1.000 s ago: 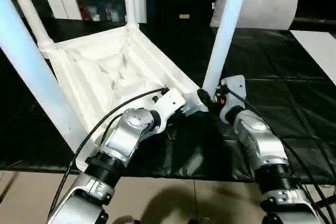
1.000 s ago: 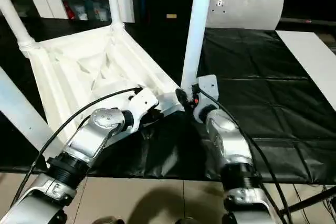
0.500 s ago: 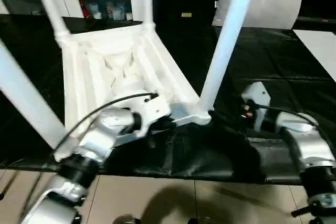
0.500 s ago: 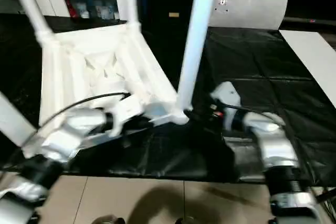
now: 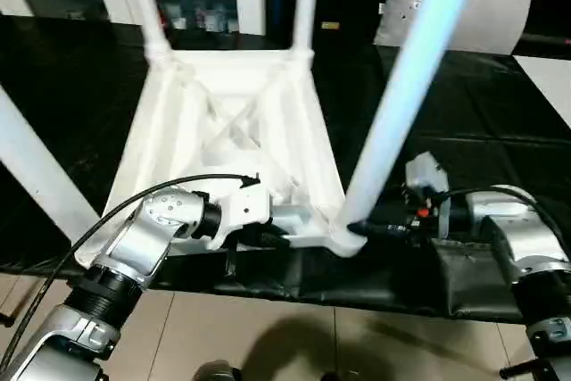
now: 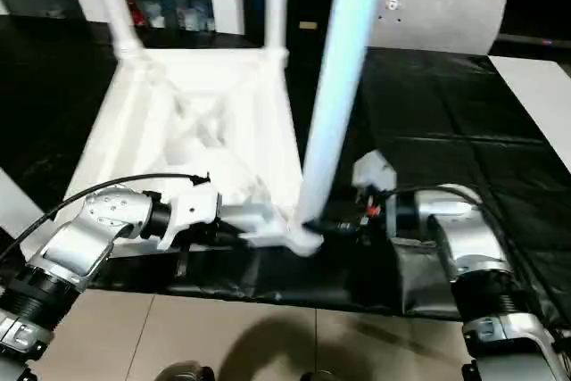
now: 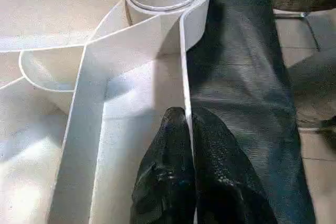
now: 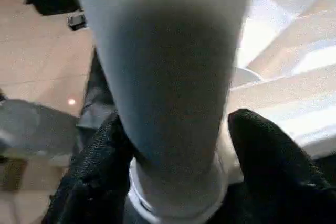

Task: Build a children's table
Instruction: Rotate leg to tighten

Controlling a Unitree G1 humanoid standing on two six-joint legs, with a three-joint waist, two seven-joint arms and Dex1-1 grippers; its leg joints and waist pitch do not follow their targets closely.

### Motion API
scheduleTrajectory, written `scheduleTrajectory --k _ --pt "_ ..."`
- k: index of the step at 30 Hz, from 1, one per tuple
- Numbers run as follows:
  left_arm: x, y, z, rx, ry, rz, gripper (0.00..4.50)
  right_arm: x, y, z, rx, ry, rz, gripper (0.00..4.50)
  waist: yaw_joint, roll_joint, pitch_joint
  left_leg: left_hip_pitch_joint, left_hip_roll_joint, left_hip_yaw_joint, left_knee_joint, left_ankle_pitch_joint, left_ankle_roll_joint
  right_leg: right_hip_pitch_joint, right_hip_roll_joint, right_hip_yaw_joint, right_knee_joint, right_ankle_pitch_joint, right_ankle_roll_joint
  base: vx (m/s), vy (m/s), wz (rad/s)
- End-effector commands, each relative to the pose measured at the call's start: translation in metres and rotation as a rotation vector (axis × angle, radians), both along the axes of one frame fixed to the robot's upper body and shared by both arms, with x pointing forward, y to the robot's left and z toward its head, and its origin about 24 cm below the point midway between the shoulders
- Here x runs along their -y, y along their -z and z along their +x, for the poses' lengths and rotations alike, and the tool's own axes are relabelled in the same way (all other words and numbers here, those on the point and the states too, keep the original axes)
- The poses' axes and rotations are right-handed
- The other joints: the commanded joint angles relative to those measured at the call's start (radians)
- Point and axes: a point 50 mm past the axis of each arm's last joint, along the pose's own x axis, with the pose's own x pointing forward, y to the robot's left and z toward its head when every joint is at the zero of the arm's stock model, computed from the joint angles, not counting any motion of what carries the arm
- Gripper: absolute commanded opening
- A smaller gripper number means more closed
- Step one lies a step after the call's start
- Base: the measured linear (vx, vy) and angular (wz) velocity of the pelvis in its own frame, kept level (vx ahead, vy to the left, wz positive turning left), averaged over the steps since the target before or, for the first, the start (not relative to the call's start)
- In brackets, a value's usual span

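Children's table [image 5: 234, 122] inverted; left gripper [image 7: 188, 121] pinches near rim; right gripper [image 8: 178, 156] straddles near-right leg [image 5: 401, 104], fingers [image 8: 265, 150] beside it.

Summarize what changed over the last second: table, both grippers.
The upside-down children's table has swung round on the black mat, its near edge now squarer to the robot. The right gripper came off the near leg, swung out to the right, then returned and now straddles its base. The left gripper stayed pinched on the table's near rim. All four legs stayed socketed.
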Motion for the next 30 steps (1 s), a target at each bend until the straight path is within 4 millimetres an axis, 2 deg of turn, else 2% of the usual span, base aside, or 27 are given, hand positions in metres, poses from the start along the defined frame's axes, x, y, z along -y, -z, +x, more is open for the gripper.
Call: scheduleTrajectory --k 1,4,6,10,16,17,18,19,21,24,25,26,27,28,29,30 --pt "0.011 -0.001 -0.007 0.001 0.094 0.003 0.0 0.0 -0.004 0.004 0.001 -0.009 0.002 2.55 -0.003 -0.006 -0.067 0.009 0.059 -0.008 -0.067 -0.146 0.089 0.055 -0.072 0.047 -0.063 -0.153 -0.264 0.0 0.0 0.0" --pt "0.01 0.0 -0.007 -0.003 0.099 0.005 0.0 -0.004 -0.003 0.005 -0.001 -0.015 0.013 2.43 -0.005 -0.005 -0.069 0.008 0.058 -0.008 -0.067 -0.15 0.081 0.058 -0.072 0.046 -0.063 -0.158 -0.262 0.0 0.0 0.0" --pt "0.01 0.0 -0.008 -0.004 0.098 0.006 0.0 -0.005 -0.003 0.004 -0.012 -0.022 0.027 2.18 -0.004 -0.007 -0.07 0.007 0.058 -0.009 -0.067 -0.14 0.083 0.059 -0.071 0.046 -0.062 -0.144 -0.262 0.0 0.0 0.0" --pt "0.01 0.0 -0.007 -0.011 0.092 -0.005 0.0 -0.006 -0.003 0.003 -0.033 -0.039 0.041 1.97 -0.004 -0.008 -0.069 0.007 0.056 -0.008 -0.065 -0.13 0.088 0.058 -0.071 0.046 -0.061 -0.139 -0.261 0.0 0.0 0.0" --pt "0.014 0.001 -0.005 -0.024 -0.001 -0.054 0.0 -0.017 0.001 -0.006 -0.073 -0.052 0.113 1.93 -0.003 -0.009 -0.069 0.006 0.058 -0.008 -0.065 -0.121 0.093 0.059 -0.071 0.046 -0.059 -0.13 -0.263 0.0 0.0 0.0" --pt "0.015 0.001 -0.005 -0.026 -0.013 -0.065 0.0 -0.018 0.001 -0.008 -0.077 -0.051 0.122 1.93 -0.002 -0.009 -0.069 0.008 0.059 -0.007 -0.065 -0.119 0.094 0.058 -0.071 0.046 -0.059 -0.129 -0.261 0.0 0.0 0.0" --pt "0.018 0.0 -0.005 -0.028 -0.037 -0.084 0.0 -0.022 0.004 -0.009 -0.079 -0.027 0.128 1.93 -0.002 -0.003 -0.065 0.008 0.059 -0.008 -0.066 -0.128 0.092 0.054 -0.071 0.046 -0.063 -0.149 -0.259 0.0 0.0 0.0" --pt "0.021 0.0 -0.004 -0.025 -0.056 -0.094 0.0 -0.026 0.006 -0.009 -0.074 0.003 0.125 1.93 -0.002 -0.005 -0.064 0.008 0.058 -0.008 -0.068 -0.133 0.09 0.055 -0.069 0.046 -0.065 -0.158 -0.255 0.0 0.0 0.0" --pt "0.027 0.001 -0.005 -0.028 -0.096 -0.106 0.0 -0.035 0.013 -0.009 -0.088 0.073 0.112 1.93 -0.007 -0.007 -0.061 0.009 0.058 -0.01 -0.073 -0.166 0.072 0.055 -0.071 0.046 -0.071 -0.209 -0.243 0.0 0.0 0.0" --pt "0.037 0.002 -0.004 -0.026 -0.158 -0.125 0.0 -0.046 0.02 -0.006 -0.092 0.191 0.095 1.93 -0.023 -0.007 -0.047 0.013 0.054 -0.018 -0.085 -0.268 0.022 0.049 -0.074 0.045 -0.095 -0.439 -0.172 0.0 0.0 0.0" --pt "0.042 0.002 -0.001 -0.021 -0.189 -0.135 0.0 -0.053 0.021 -0.003 -0.089 0.244 0.111 1.92 -0.028 -0.004 -0.044 0.013 0.052 -0.019 -0.086 -0.285 0.015 0.047 -0.075 0.044 -0.1 -0.478 -0.158 0.0 0.0 0.0" --pt "0.046 0.002 0.001 -0.017 -0.22 -0.143 0.0 -0.056 0.023 -0.001 -0.086 0.279 0.113 1.92 -0.037 -0.007 -0.041 0.012 0.049 -0.022 -0.087 -0.309 0.004 0.048 -0.078 0.044 -0.107 -0.541 -0.129 0.0 0.0 0.0" --pt "0.046 0.002 0.001 -0.017 -0.22 -0.143 0.0 -0.056 0.023 -0.001 -0.086 0.279 0.113 1.91 -0.04 -0.008 -0.04 0.013 0.049 -0.025 -0.088 -0.319 0.001 0.047 -0.078 0.042 -0.112 -0.575 -0.114 0.0 0.0 0.0" --pt "0.054 0.001 0.007 -0.003 -0.291 -0.157 0.0 -0.064 0.026 0.007 -0.077 0.394 0.094 1.91 -0.043 -0.007 -0.044 0.017 0.045 -0.027 -0.085 -0.329 0.002 0.046 -0.08 0.041 -0.118 -0.616 -0.09 0.0 0.0 0.0" --pt "0.056 0.001 0.009 0.0 -0.306 -0.16 0.0 -0.065 0.027 0.008 -0.077 0.415 0.09 1.91 -0.047 -0.008 -0.044 0.018 0.046 -0.025 -0.085 -0.325 0.0 0.042 -0.079 0.044 -0.119 -0.613 -0.086 0.0 0.0 0.0" --pt "0.063 0.001 0.014 0.008 -0.359 -0.167 0.0 -0.068 0.029 0.014 -0.075 0.498 0.076 1.91 -0.057 -0.008 -0.043 0.023 0.041 -0.026 -0.084 -0.336 -0.003 0.037 -0.075 0.039 -0.123 -0.632 -0.078 0.0 0.0 0.0"
